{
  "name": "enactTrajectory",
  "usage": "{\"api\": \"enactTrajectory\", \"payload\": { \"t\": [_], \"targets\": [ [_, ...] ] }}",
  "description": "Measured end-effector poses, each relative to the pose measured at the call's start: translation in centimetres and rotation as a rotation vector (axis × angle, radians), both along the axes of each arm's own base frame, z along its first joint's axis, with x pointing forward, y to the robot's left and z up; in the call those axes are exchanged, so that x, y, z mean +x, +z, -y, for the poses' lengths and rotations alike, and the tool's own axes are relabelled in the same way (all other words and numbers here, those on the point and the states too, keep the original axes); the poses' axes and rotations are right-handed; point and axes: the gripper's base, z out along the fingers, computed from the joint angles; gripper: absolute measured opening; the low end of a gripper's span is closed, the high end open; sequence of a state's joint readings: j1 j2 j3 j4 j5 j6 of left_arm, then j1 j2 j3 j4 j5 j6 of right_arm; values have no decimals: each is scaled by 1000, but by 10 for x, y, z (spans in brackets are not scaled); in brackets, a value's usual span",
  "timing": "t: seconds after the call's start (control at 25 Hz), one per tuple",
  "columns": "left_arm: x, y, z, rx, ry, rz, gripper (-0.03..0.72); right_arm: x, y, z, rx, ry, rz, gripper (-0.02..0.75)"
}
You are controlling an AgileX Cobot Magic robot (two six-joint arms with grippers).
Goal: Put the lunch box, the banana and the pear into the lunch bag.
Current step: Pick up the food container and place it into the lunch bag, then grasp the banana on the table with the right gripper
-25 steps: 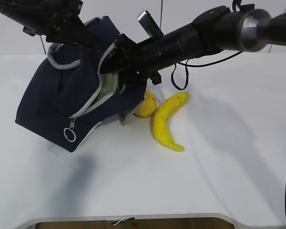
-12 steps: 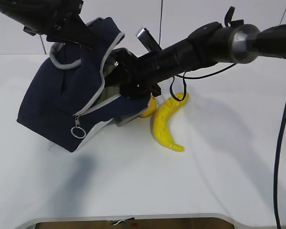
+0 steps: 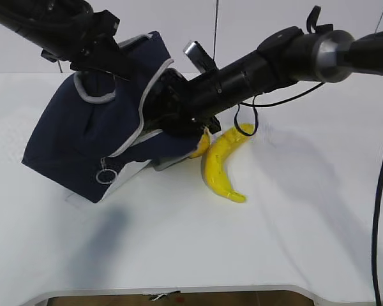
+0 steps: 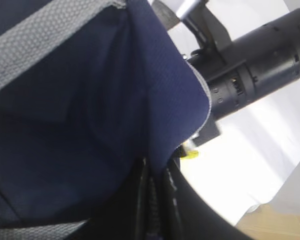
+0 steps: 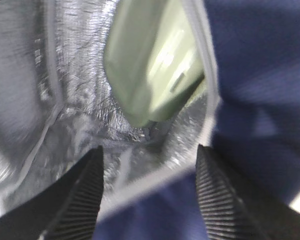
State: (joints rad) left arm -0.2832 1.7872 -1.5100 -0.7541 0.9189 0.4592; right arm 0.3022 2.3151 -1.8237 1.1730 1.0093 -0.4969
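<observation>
The navy lunch bag (image 3: 70,146) lies tilted on the white table, its mouth facing right. My left gripper (image 3: 112,60) is shut on the bag's upper flap and holds it up; in the left wrist view the jaws (image 4: 152,172) pinch the navy fabric (image 4: 90,115). My right gripper (image 3: 154,108) reaches into the bag's mouth. In the right wrist view it (image 5: 150,155) is open and empty. The sage-green lunch box (image 5: 152,65) lies beyond its fingertips on the foil lining (image 5: 75,75). The banana (image 3: 220,162) lies right of the bag. The pear (image 3: 201,145) is half hidden behind the bag's corner.
The right arm (image 3: 274,57) crosses above the banana and pear. A black cable (image 3: 242,115) hangs from it over the banana's far tip. The table's front edge (image 3: 179,290) runs along the bottom.
The lunch box showed pale green in the bag's mouth a second ago; now the right gripper fills the mouth in the exterior view. The left gripper and flap shifted slightly right.
</observation>
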Motion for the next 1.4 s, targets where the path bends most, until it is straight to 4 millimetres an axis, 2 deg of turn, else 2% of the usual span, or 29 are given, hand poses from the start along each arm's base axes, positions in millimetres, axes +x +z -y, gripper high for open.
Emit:
{"api": "enactTrajectory", "payload": {
  "t": [0.2,0.36,0.56,0.8,1.0,1.2,1.4],
  "targets": [
    [0,-1,-5,2,1,-15,23,-1,2,22,9,80,-46,478],
    [4,-1,-18,6,22,-30,23,4,15,27,-23,118,5,479],
    [9,-2,-39,12,61,-46,23,14,44,35,-199,137,114,480],
    [12,-4,-55,48,81,-55,23,17,75,56,-471,36,155,481],
    [13,-5,-64,57,97,-66,23,20,71,74,-667,-82,100,481],
    [12,-6,-65,64,92,-70,23,21,66,78,-691,-178,24,481],
    [12,-6,-65,66,90,-71,23,24,44,72,-699,-237,-74,482]
  ]
}}
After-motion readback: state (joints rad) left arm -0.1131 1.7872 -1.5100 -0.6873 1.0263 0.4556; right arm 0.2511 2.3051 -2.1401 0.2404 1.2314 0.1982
